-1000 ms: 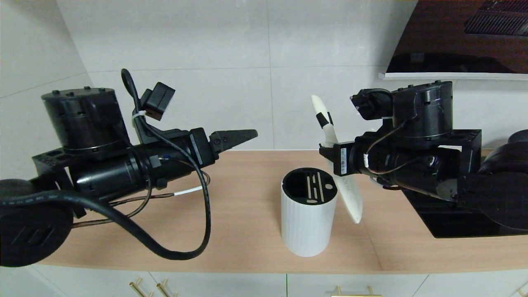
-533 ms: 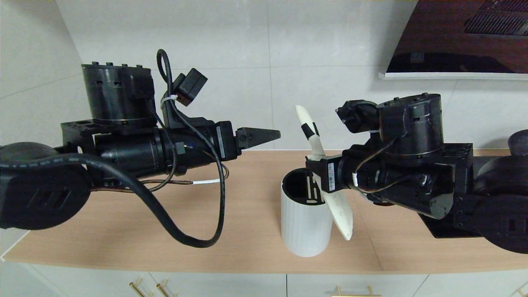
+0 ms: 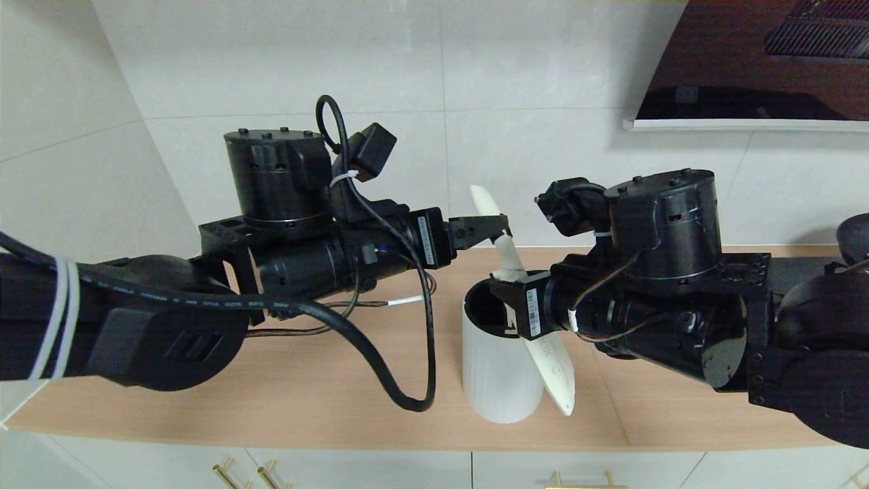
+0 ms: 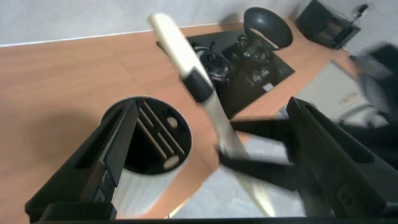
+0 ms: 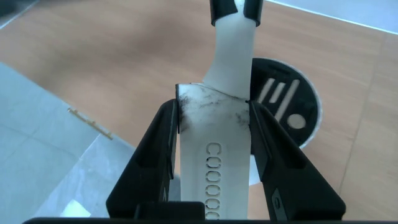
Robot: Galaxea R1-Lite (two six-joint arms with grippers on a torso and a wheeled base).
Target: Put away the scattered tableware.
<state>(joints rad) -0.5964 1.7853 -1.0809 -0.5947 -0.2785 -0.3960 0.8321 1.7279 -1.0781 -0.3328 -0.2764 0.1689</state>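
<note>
Right gripper [image 3: 514, 309] is clamped on the broad blade of a white knife [image 3: 553, 360], one finger against each narrow edge, as the right wrist view shows plainly. The knife sits tilted in the air: its handle, ringed with a black band, points up toward the tiled wall, and its blade tip points down. In the head view the blade crosses in front of the right edge of the white ribbed knife holder [image 3: 499, 380]. The knife is not in the holder, and no part of it enters the slots of the black top insert. The holder stands upright on the wooden tabletop [image 3: 339, 380], near the front edge. Left gripper [image 4: 212, 102] is level with the knife handle at about the black band, its fingers spread apart with the handle between them. We see gaps on both sides in the left wrist view, so it has no grip on the handle. A black cooktop [image 4: 249, 68] lies to the right of the holder with a dark pan [image 4: 267, 28] on it. A range hood [image 3: 760, 61] hangs on the wall above.
</note>
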